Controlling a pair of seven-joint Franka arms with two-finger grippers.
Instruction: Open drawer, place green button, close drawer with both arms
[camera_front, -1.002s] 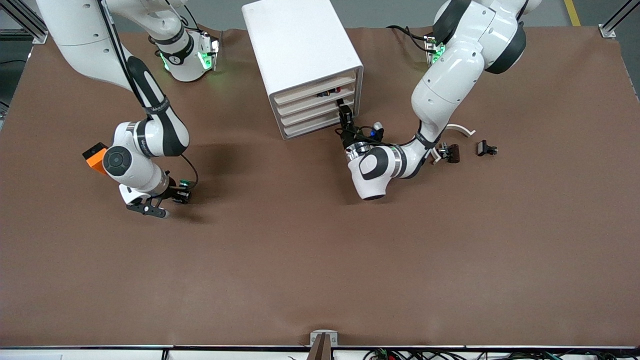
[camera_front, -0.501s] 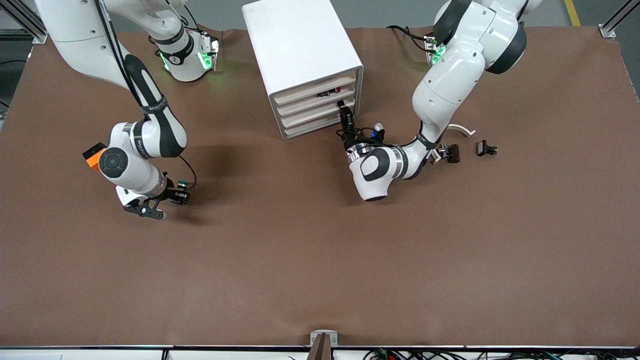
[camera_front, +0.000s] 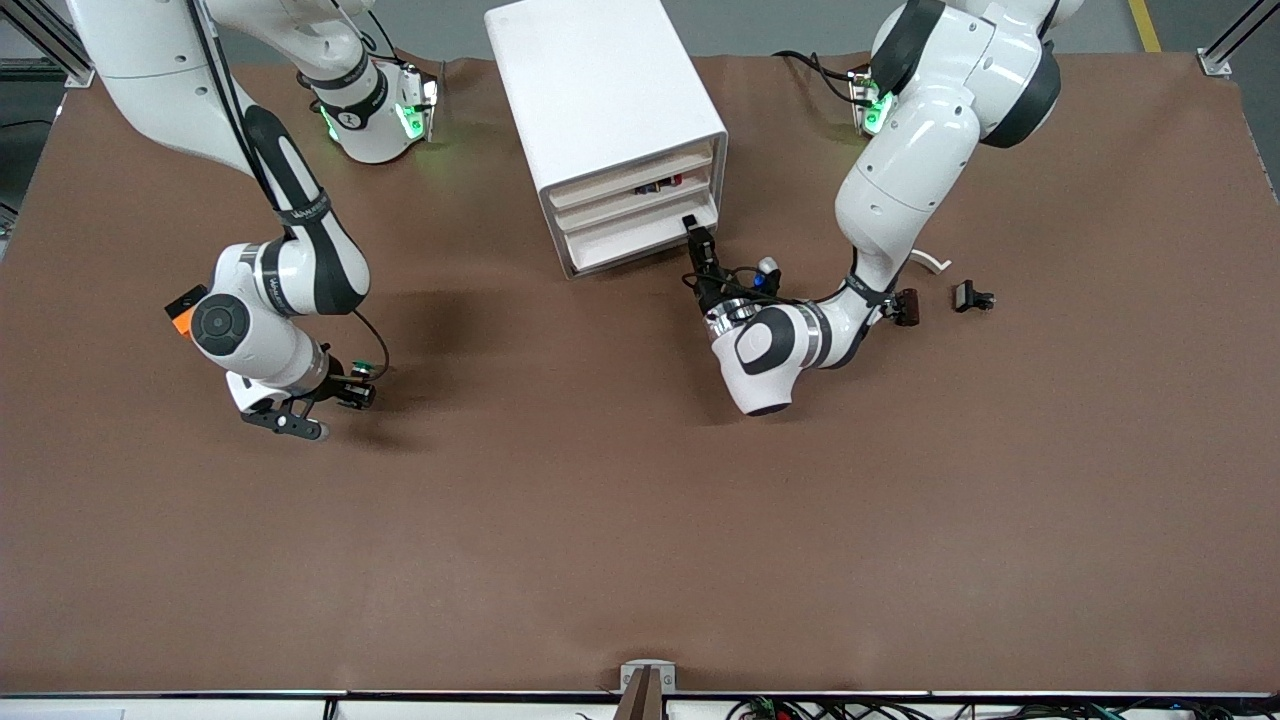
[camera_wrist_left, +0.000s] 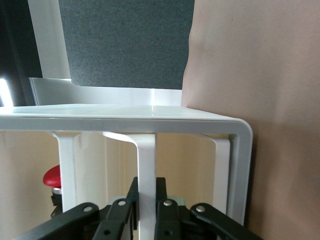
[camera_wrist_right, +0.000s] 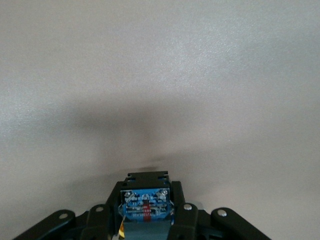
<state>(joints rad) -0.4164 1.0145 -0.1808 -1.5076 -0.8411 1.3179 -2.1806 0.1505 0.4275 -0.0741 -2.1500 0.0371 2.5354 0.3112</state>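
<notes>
Found the left gripper (camera_front: 694, 231) clenched on the front edge of the drawer (camera_front: 633, 236), at the end of that edge toward the left arm's end of the table. Saw the drawer, one of the lower ones of the white cabinet (camera_front: 598, 85), slid partway out. Traced the left arm (camera_front: 905, 180) down from its base, bent sharply, with the wrist lying low and level and the hand aimed at the cabinet's front.

Found the right gripper (camera_front: 348, 394) clamped on the button (camera_front: 362, 372), low over bare brown table (camera_front: 620, 520) toward the right arm's end. Traced the right arm (camera_front: 290, 215) folded steeply down, its wrist covering most of an orange block (camera_front: 179, 320).

Noticed lettering on the right arm's black band and fine print on the button's blue face (camera_wrist_right: 145, 206); could read neither.

Saw only in the left wrist view the left gripper (camera_wrist_left: 146, 199) nipping a thin upright white rib, and a red-capped part (camera_wrist_left: 52, 176) inside the cabinet. Saw only in the right wrist view the button's blue base held between the closed tips of the right gripper (camera_wrist_right: 145, 197). Saw only in the front view the green cap, small parts (camera_front: 657, 184) in the second drawer from the top, and two dark clips (camera_front: 972, 296) on the table.
</notes>
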